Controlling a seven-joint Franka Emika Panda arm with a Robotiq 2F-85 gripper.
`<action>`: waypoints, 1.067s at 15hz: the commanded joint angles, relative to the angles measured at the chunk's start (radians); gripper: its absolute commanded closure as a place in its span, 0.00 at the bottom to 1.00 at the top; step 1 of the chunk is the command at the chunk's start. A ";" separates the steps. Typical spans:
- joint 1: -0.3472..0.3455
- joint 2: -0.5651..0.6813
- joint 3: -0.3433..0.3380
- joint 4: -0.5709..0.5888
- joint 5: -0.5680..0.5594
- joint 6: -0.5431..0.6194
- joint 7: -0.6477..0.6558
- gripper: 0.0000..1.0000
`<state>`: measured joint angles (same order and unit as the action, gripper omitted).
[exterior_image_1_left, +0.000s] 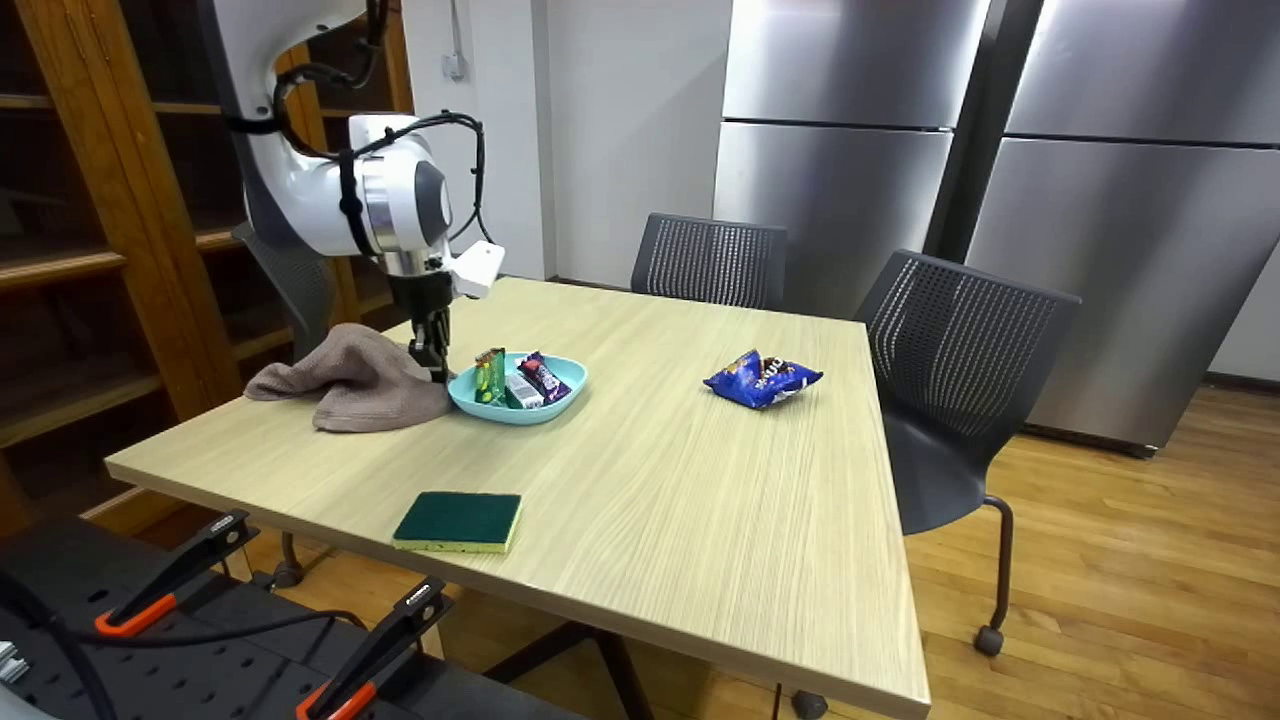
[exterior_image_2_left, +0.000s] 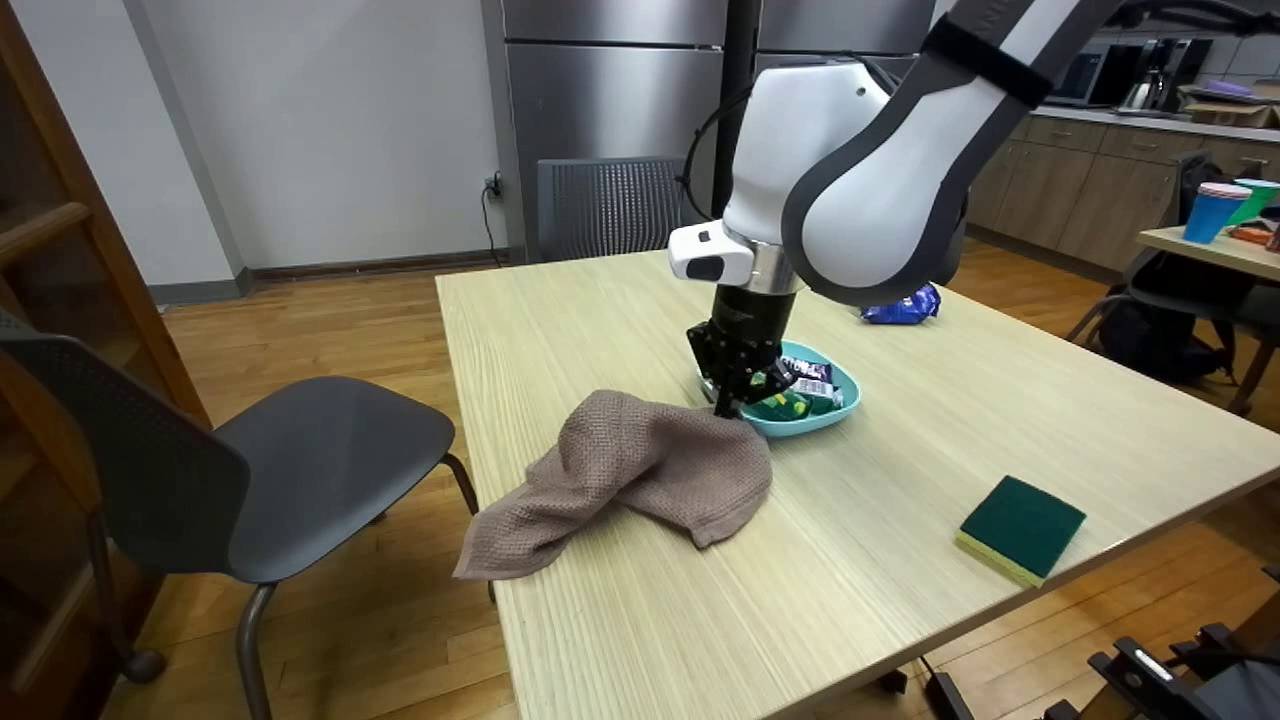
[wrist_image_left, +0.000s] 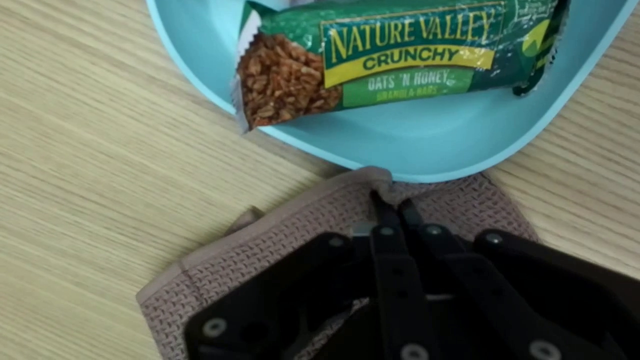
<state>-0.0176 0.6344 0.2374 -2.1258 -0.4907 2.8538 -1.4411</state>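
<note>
A brown waffle-weave towel lies crumpled on the table in both exterior views (exterior_image_1_left: 375, 390) (exterior_image_2_left: 640, 470) and the wrist view (wrist_image_left: 250, 255). My gripper (wrist_image_left: 396, 206) points down at the towel's edge beside the bowl; it also shows in both exterior views (exterior_image_1_left: 433, 372) (exterior_image_2_left: 728, 405). Its fingertips are nearly together, with a fold of towel pinched between them. A light-blue bowl (wrist_image_left: 425, 125) (exterior_image_1_left: 512, 416) (exterior_image_2_left: 800, 428) touches the towel's edge. It holds a green granola bar (wrist_image_left: 410, 55) (exterior_image_1_left: 490, 378), a purple wrapped bar (exterior_image_1_left: 543, 378) and a white-and-green packet (exterior_image_1_left: 524, 391).
A green-and-yellow sponge (exterior_image_1_left: 458, 520) (exterior_image_2_left: 1022, 525) lies near a table edge. A blue snack bag (exterior_image_1_left: 762, 380) (exterior_image_2_left: 903, 306) lies beyond the bowl. Dark chairs (exterior_image_1_left: 960, 390) (exterior_image_2_left: 310, 470) stand around the table (exterior_image_1_left: 650, 500). Black-and-orange clamps (exterior_image_1_left: 375, 655) sit below its edge.
</note>
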 joint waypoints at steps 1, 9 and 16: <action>0.018 -0.043 -0.005 -0.021 0.025 -0.012 -0.038 1.00; 0.066 -0.168 -0.033 -0.087 0.028 -0.041 0.028 0.99; 0.074 -0.293 -0.076 -0.156 0.031 -0.065 0.061 0.99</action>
<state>0.0326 0.4329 0.1870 -2.2239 -0.4759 2.8182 -1.4082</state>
